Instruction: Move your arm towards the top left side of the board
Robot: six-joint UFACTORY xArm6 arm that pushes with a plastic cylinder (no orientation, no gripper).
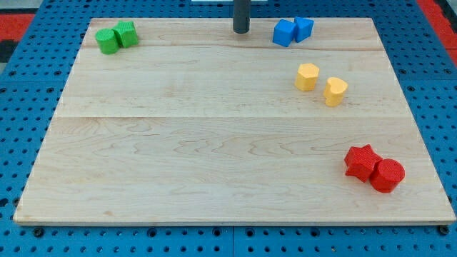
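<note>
The arm's dark rod comes down from the far edge of the view, and my tip rests on the wooden board near its far edge, a little right of the middle. The rod carries no jaws, so nothing here opens or closes, and the tip touches no block.

Just to the right of the tip, with a small gap between, sit two blue blocks touching each other: a blue block of unclear shape and a blue wedge-like block. Well to the left, at the far left corner, a green cylinder and a green block stand side by side, touching.

Nearer and to the right, two yellow blocks lie close but apart: a yellow block and a yellow heart-like block. At the near right, a red star touches a red cylinder.
</note>
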